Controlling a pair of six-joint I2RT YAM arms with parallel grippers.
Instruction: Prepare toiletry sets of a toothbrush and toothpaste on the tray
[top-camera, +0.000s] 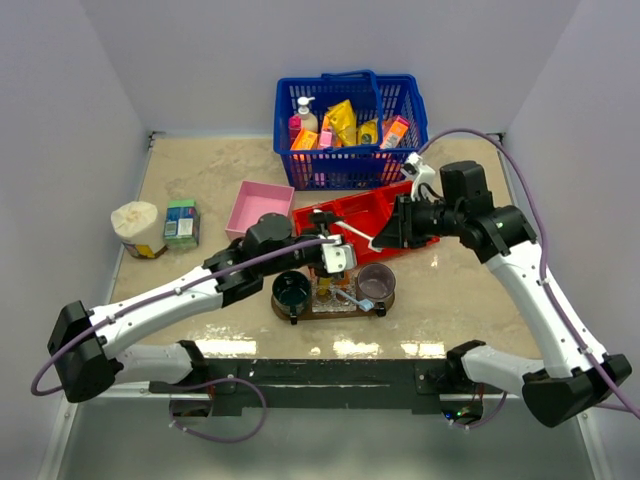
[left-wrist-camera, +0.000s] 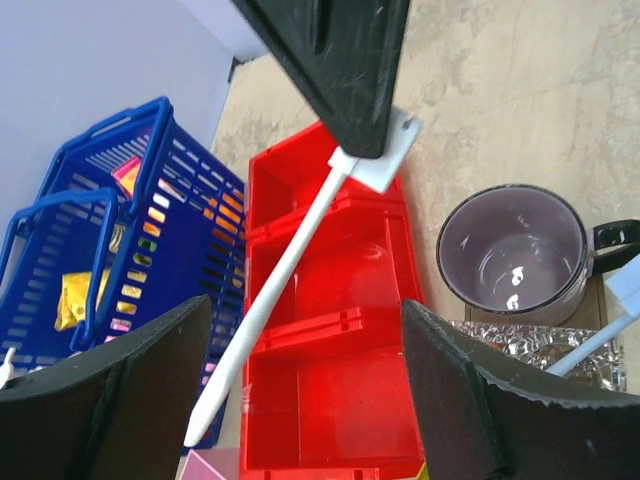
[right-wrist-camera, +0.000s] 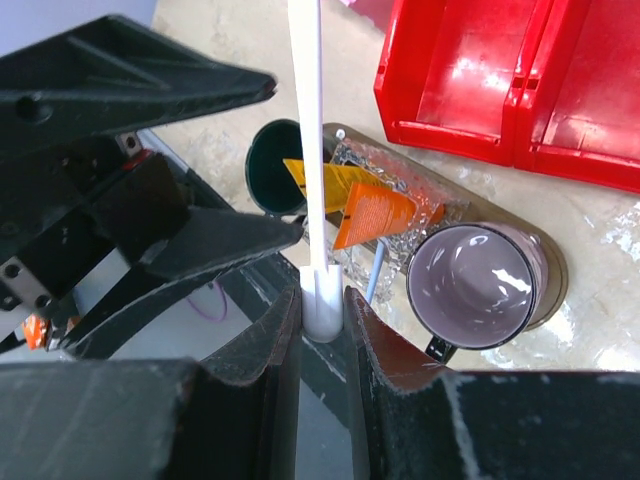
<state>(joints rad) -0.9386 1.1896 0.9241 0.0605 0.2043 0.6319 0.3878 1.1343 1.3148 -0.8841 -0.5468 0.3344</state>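
My right gripper (right-wrist-camera: 322, 300) is shut on the head end of a white toothbrush (right-wrist-camera: 308, 120) and holds it in the air over the red bin (top-camera: 372, 212). Seen from above, this toothbrush (top-camera: 345, 228) points at my left gripper (top-camera: 340, 258). My left gripper (left-wrist-camera: 305, 305) is open, with the toothbrush handle (left-wrist-camera: 280, 280) near its left finger, not gripped. The brown tray (right-wrist-camera: 548, 290) holds crinkled foil, two orange-yellow toothpaste tubes (right-wrist-camera: 372, 215), a second toothbrush (right-wrist-camera: 375, 275), a purple mug (right-wrist-camera: 475, 270) and a dark green mug (right-wrist-camera: 272, 165).
A blue basket (top-camera: 350, 130) of packets and bottles stands at the back. A pink box (top-camera: 260, 208) lies left of the red bin. A white roll (top-camera: 138, 228) and a green carton (top-camera: 181, 222) stand at the far left. The two arms nearly meet over the tray.
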